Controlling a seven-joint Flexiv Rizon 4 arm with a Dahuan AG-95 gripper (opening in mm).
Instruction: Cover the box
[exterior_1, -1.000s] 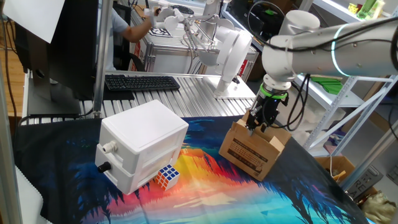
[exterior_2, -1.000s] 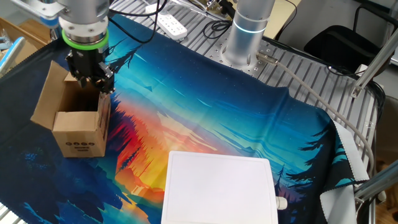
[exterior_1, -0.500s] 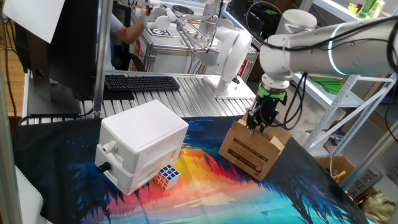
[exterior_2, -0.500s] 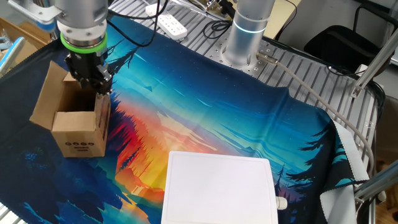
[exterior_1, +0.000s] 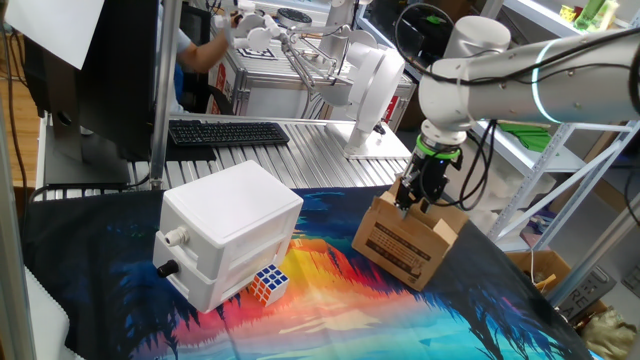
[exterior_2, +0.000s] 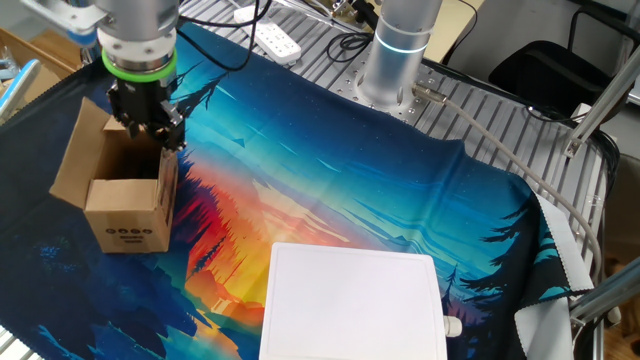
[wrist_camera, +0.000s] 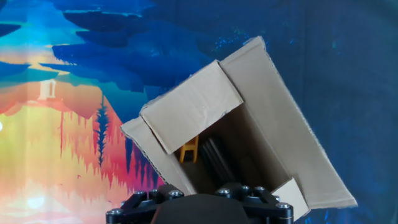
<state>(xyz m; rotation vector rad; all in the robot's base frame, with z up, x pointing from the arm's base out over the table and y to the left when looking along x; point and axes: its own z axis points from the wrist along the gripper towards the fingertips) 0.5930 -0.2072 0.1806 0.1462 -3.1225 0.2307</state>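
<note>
While the small brown corrugated cardboard box (exterior_1: 405, 241) stands on the colourful printed cloth (exterior_2: 330, 190) that covers the worktop, its top is open and the flaps are not folded down. One wide flap leans outward on the far side from the white plastic box with knobs (exterior_1: 225, 232), and in the hand view another flap lies partly across the opening. The black printed text is on the side wall that faces one fixed view. The robot's two-finger gripper (exterior_2: 150, 128) hangs directly above the box, at the edge of the opening, with the fingers pointing down near one upright flap. The jaws are spread, with nothing between the dark fingers. In the hand view a small yellow item (wrist_camera: 189, 150) is visible inside the box. The small Rubik's cube (exterior_1: 269, 284) lies just beside the white box, well apart from the cardboard box.
</note>
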